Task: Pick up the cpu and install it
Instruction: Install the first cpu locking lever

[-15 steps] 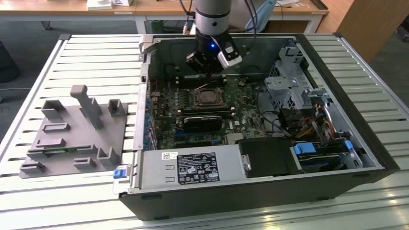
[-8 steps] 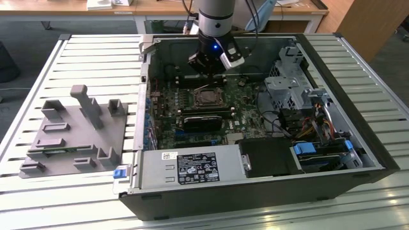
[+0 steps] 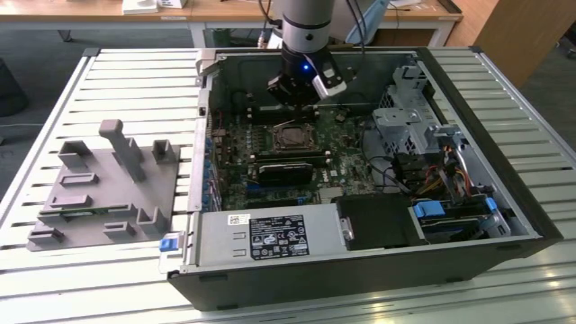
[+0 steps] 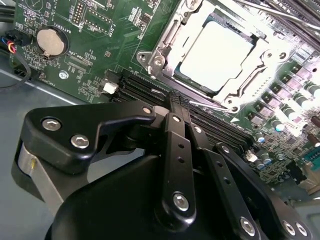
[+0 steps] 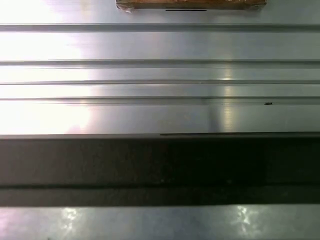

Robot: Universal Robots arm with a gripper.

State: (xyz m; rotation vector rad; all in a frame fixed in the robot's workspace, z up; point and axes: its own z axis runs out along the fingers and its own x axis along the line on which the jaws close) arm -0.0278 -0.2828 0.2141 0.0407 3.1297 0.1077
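Observation:
The cpu lies flat inside the motherboard's socket, its shiny top ringed by the metal socket frame. In the exterior view the cpu sits in the middle of the board inside the open computer case. My gripper hovers just off the socket, over the black memory slots, with its black fingers pressed together and nothing between them. In the exterior view the gripper hangs a little above and behind the socket.
The open case has a power supply at the front and drive cages on the exterior view's right. A grey fixture stands on the slatted table at the exterior view's left. A coin battery sits on the board.

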